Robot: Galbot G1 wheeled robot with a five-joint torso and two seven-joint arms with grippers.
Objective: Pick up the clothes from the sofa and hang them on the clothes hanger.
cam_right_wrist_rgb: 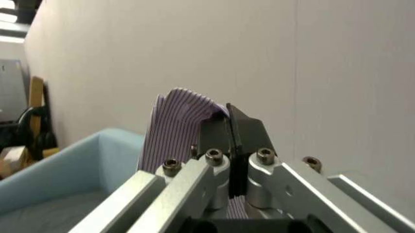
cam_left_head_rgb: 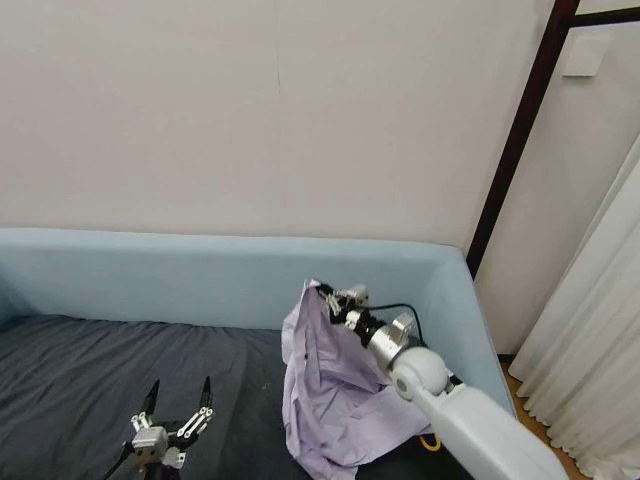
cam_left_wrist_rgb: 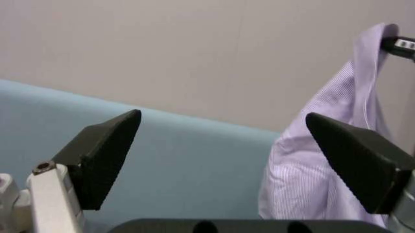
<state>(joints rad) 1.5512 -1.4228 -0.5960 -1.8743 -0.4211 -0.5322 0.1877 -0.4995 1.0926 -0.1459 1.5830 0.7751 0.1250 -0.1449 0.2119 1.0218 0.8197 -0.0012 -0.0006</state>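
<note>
Clamping the lilac striped shirt (cam_left_head_rgb: 330, 400) in the right end effector (cam_left_head_rgb: 323, 293), squeezing fully closed on one thin top fold, gripping nothing else. Confirming from the right wrist view: pinching the shirt (cam_right_wrist_rgb: 174, 121) right at the tip of the right end effector (cam_right_wrist_rgb: 228, 120), with a plain wall behind.

Holding that fold up above the sofa (cam_left_head_rgb: 456, 300), near its right end and close to the pale blue backrest (cam_left_head_rgb: 150, 275). Probably lifting by a top edge so as to be letting the fabric drape long and unbunch for hanging. Dangling mostly free, but trailing at the bottom onto the dark seat cushion (cam_left_head_rgb: 70, 370), so not yet clearing the sofa.

Hovering the left end effector (cam_left_head_rgb: 181, 392) low over the seat cushion, well apart from the shirt, spreading wide open and gripping nothing. Moving there, keeping out of the way. Seeing the shirt (cam_left_wrist_rgb: 311, 160) from the left wrist view too, hanging beyond the gaping left end effector (cam_left_wrist_rgb: 222, 116).

Judging the step as pick-up under way, hanging not yet done. Needing more height before carrying. Risking slip from such a thin pinch, and dragging the hem along the cushion.
</note>
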